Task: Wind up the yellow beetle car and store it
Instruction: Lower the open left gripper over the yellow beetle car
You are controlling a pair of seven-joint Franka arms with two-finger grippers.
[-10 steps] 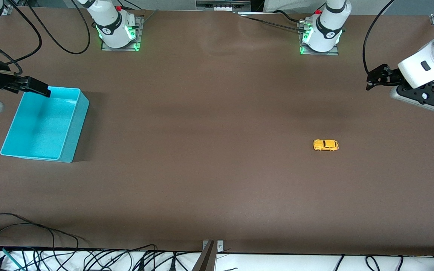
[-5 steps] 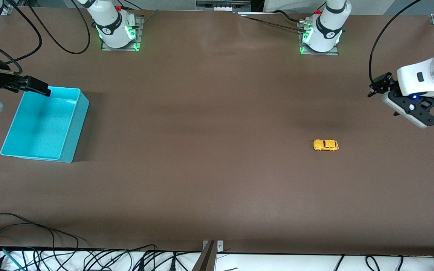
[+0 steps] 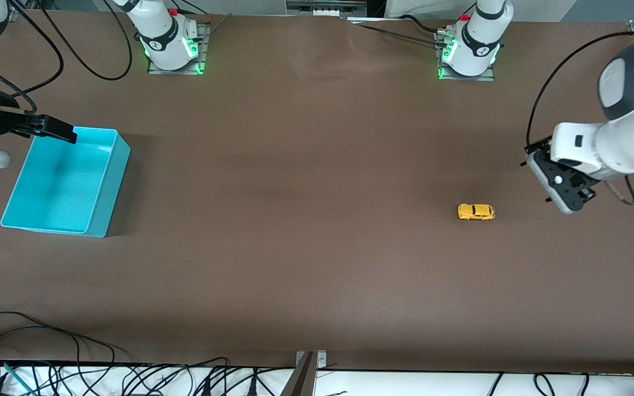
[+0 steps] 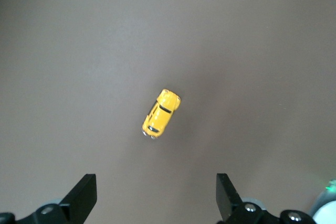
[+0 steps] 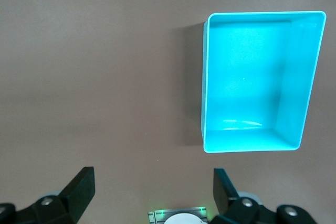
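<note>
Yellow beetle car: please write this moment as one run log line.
yellow beetle car: on table, untouched | left claw: open, above car | right claw: open, waiting near turquoise bin

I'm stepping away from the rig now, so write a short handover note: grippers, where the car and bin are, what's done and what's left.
Left gripper: open, empty, in the air over bare table at the left arm's end, still high above the yellow beetle car.
Right gripper: open, empty, waiting at the turquoise bin's edge.
Car: on its wheels on the table, untouched.
Bin: empty, at the right arm's end.
Done: nothing yet.
Left: grasp the car, wind it up, put it in the bin.
</note>
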